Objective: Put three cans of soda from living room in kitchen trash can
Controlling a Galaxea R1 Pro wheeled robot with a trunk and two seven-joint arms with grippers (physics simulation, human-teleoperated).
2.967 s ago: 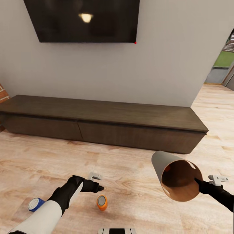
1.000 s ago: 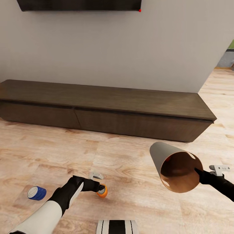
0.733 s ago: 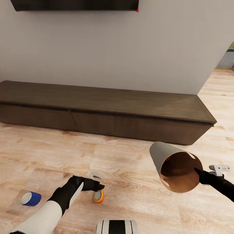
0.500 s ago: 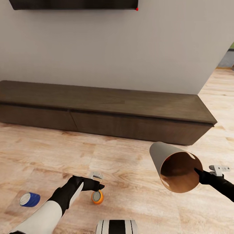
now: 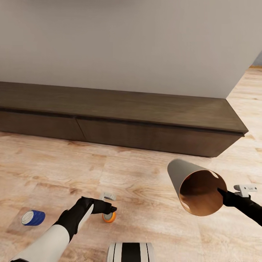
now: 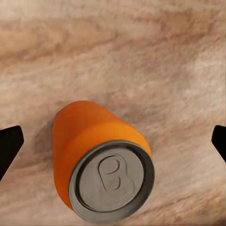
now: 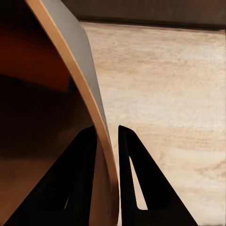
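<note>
left tool (image 5: 113,209) spread wide, straddling orange soda can (image 6: 101,167) standing on the floor, lined up for a pinch | right tool (image 7: 107,141) clamped on trash can (image 5: 198,187) rim, mouth tipped toward robot, likely to receive cans | blue can (image 5: 32,217) aside | cabinet (image 5: 120,122) beyond

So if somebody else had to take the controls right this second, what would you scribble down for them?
Left end effector: open, poised over an orange soda can standing upright on the wood floor, not yet gripped.
Right end effector: shut on the trash can rim, holding it tilted in the air, mouth toward the camera; a red-orange can shows inside.
A blue can lies on the floor further to the left.
Done: bin in hand. Left: grab the orange can, drop it in, add the blue can, carry everything to the kitchen.
</note>
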